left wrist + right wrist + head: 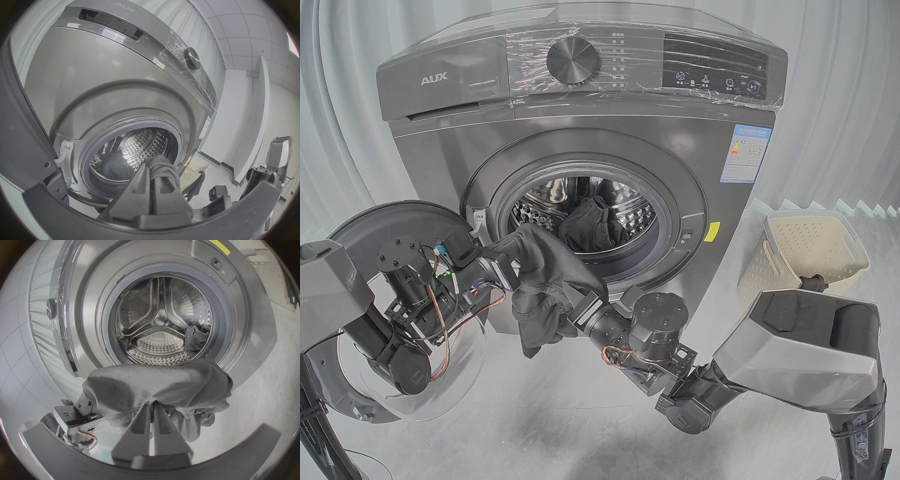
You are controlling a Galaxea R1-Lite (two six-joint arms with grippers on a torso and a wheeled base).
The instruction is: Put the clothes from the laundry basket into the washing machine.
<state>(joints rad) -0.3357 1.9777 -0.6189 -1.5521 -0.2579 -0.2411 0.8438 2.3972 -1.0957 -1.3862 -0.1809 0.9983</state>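
A dark grey garment [547, 284] hangs stretched between both grippers just in front of the washing machine's open drum [584, 215]. My left gripper [509, 250] is shut on its upper left end, seen as bunched cloth [162, 168] between the fingers. My right gripper [575, 306] is shut on its lower right edge [153, 402]. Another dark garment [590, 225] lies inside the drum, also seen as a dark heap [197, 337]. The cream laundry basket [806, 250] stands on the floor to the machine's right.
The machine's round door [394, 231] is swung open to the left, behind my left arm. Pale curtains [844, 94] hang behind the machine. Bare grey floor [550, 425] lies in front of it.
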